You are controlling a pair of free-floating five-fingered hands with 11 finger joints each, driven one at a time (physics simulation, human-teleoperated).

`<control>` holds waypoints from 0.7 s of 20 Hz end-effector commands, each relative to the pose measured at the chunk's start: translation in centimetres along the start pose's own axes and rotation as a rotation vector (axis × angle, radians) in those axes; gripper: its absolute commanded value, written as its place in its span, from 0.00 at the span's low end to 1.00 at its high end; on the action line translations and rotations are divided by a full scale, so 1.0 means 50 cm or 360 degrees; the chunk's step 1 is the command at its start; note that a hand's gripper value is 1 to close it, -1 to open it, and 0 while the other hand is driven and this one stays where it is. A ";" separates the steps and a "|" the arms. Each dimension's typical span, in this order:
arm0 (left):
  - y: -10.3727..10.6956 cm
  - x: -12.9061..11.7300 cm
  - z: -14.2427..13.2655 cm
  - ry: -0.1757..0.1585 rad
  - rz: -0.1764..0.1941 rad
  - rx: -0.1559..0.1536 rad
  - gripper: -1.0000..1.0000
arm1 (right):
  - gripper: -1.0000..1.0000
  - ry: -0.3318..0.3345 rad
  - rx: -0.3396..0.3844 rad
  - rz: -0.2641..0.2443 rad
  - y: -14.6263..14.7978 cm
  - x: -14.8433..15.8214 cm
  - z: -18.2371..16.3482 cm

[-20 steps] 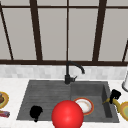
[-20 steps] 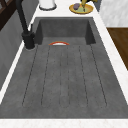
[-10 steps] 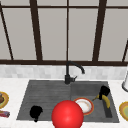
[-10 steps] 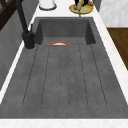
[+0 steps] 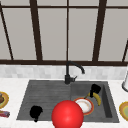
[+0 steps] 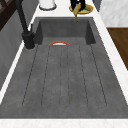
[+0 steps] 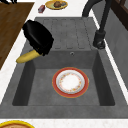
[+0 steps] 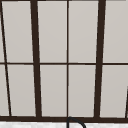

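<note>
Sink [image 5: 45, 95]: deep basin at right holds plate [image 7: 70, 82], orange rim, white centre, flat on basin floor, nothing on it. Yellow plate [image 7: 56, 4] on surface at far left carries brown food.

Right hand [image 5: 94, 89] above basin, fingers clenched around banana [image 5: 97, 98]; banana sticks out below hand, held in air over basin's right part, just beside plate, not touching. Left hand [image 5: 35, 112] hovers over drainboard's front left, fingers curled, holding nothing. Red ball [image 5: 67, 114] at front edge.
</note>
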 end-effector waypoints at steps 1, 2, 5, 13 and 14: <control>0.000 0.000 0.000 0.0000 0.0000 0.0000 0.50 | 1.00 -0.0113 0.0016 0.0091 0.030 0.016 0.014; 0.000 0.000 0.000 0.0000 0.0000 0.0000 0.50 | 1.00 -0.0143 0.0010 0.0095 0.040 0.022 0.016; 0.000 0.000 0.000 0.0000 0.0000 0.0000 0.50 | 1.00 -0.0239 0.0015 0.0103 0.070 0.031 0.016; 0.000 0.000 0.000 0.0000 0.0000 0.0000 0.50 | 1.00 -0.0404 0.0028 0.0104 0.173 0.054 -0.016; 0.000 0.000 0.000 0.0000 0.0000 0.0000 0.50 | 1.00 -0.0401 0.0012 0.0104 0.189 0.060 -0.026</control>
